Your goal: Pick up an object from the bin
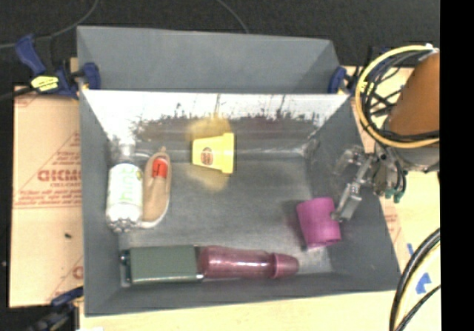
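Gripper [346, 204] low at view's right | slanted down-left, just beside magenta cup [318, 221] | open or closed: cannot tell

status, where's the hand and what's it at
Hand at right of grey metal bin, beside magenta plastic cup, at its right edge. Cup lying on bin floor, not lifted. Long maroon tube nearby, clear of the hand.

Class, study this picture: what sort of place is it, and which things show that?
Probably a robotics lab test rig: a grey metal bin holds unrelated loose items, such as a yellow plastic cup and a magenta plastic cup, and a robot hand hangs beside the magenta one.
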